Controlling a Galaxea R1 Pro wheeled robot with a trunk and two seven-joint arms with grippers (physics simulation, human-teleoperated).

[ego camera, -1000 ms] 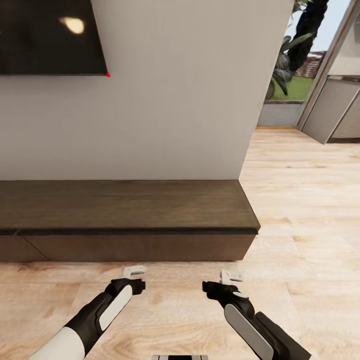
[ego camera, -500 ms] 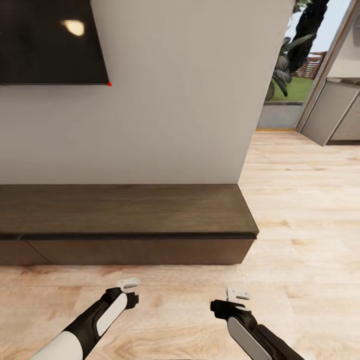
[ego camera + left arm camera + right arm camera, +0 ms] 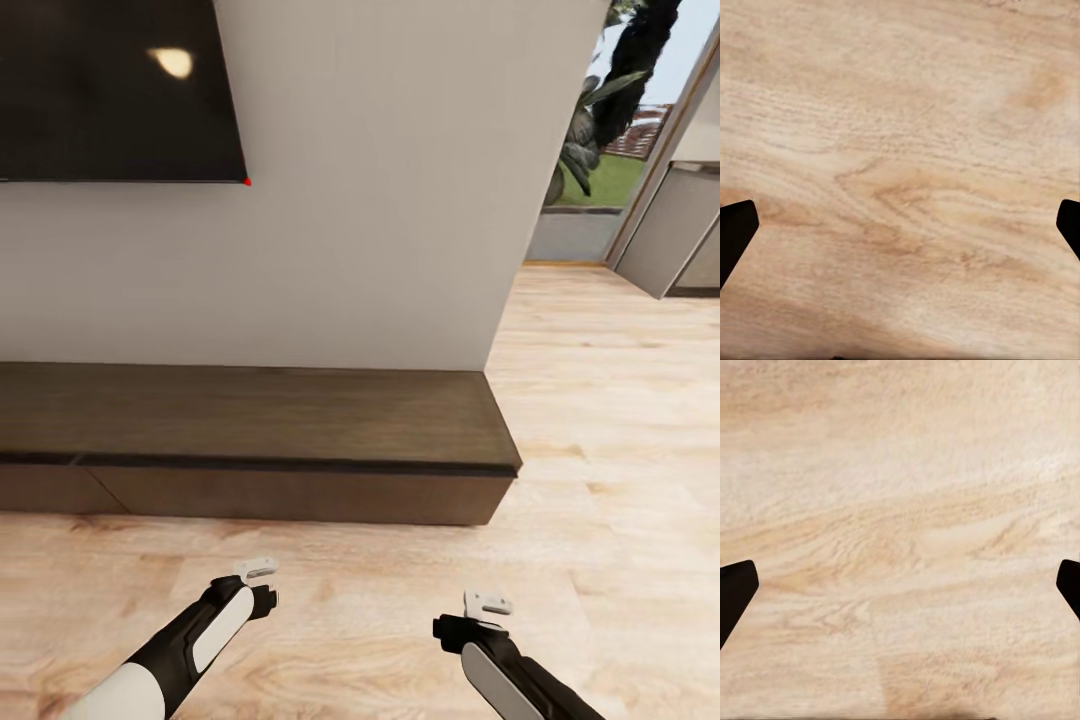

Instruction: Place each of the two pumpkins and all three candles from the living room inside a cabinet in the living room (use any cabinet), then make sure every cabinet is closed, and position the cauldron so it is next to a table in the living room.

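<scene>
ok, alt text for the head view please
A low dark-brown cabinet, fronts closed, runs along a white wall under a black screen. The left end effector and right end effector hang empty over the wood floor.

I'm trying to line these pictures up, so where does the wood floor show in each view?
Head view: the wood floor spans the bottom and right, before the cabinet.
Left wrist view: floor planks between the left gripper fingertips.
Right wrist view: planks between the right gripper fingertips.
Shared landmark: the light plank grain.
</scene>
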